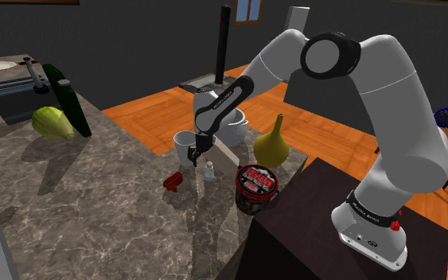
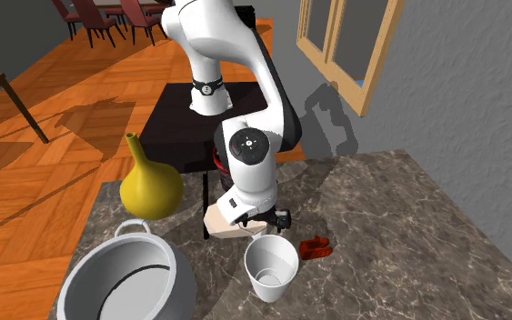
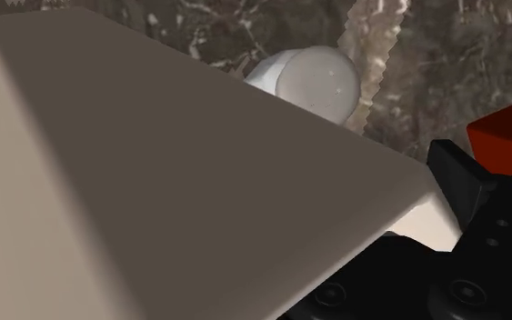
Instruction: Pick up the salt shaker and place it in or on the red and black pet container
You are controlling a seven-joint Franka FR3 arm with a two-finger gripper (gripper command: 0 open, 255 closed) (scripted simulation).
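Observation:
The salt shaker (image 1: 209,170) is small and white with a rounded top (image 3: 313,80). It stands upright on the marble counter (image 1: 95,207). My gripper (image 1: 200,153) hangs just above it, slightly toward the shoulder view's left, and holds a beige block. One black finger (image 3: 481,214) stands far off the middle, as the gripper is closed on the block. The beige block (image 3: 154,182) hides the other finger. The red and black pet container (image 1: 255,188) sits at the counter's corner, to the shoulder view's right of the shaker.
Close to the gripper are a white cup (image 2: 271,268) and a small red object (image 1: 172,182). A grey pot (image 2: 126,284) and a yellow gourd vase (image 1: 270,145) stand behind. At the far left are a toaster (image 1: 11,97), a dark bottle (image 1: 71,102) and a green vegetable (image 1: 52,123).

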